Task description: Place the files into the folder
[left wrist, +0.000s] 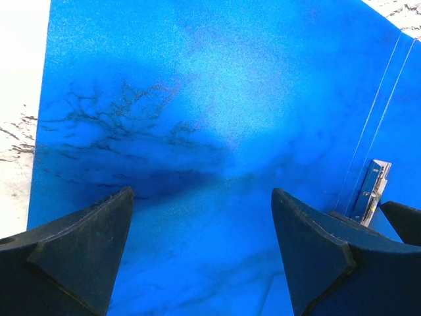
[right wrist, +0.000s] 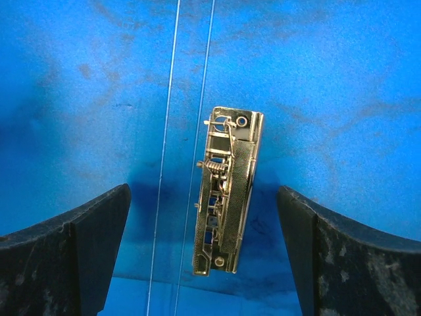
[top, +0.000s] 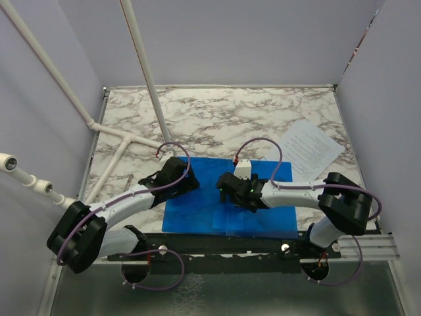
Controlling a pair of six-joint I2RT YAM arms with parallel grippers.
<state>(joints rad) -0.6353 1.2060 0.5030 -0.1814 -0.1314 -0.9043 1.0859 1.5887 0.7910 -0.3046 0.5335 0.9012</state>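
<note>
The blue folder [top: 197, 212] lies open and flat on the marble table, just ahead of the arm bases. The files [top: 306, 149], white printed sheets, lie on the table to its far right, partly under the right arm's cable. My left gripper [top: 189, 180] is open and empty over the folder's left leaf [left wrist: 197, 99]. My right gripper [top: 227, 191] is open and empty over the folder's middle [right wrist: 79, 99]. The metal clip [right wrist: 227, 197] lies below and between its fingers, touched by neither. The clip also shows at the right of the left wrist view [left wrist: 372, 189].
White pipes [top: 125, 141] cross the table's left side and rise along the back left. Purple walls close in the left, back and right. A metal rail [top: 368, 247] runs along the near edge by the arm bases.
</note>
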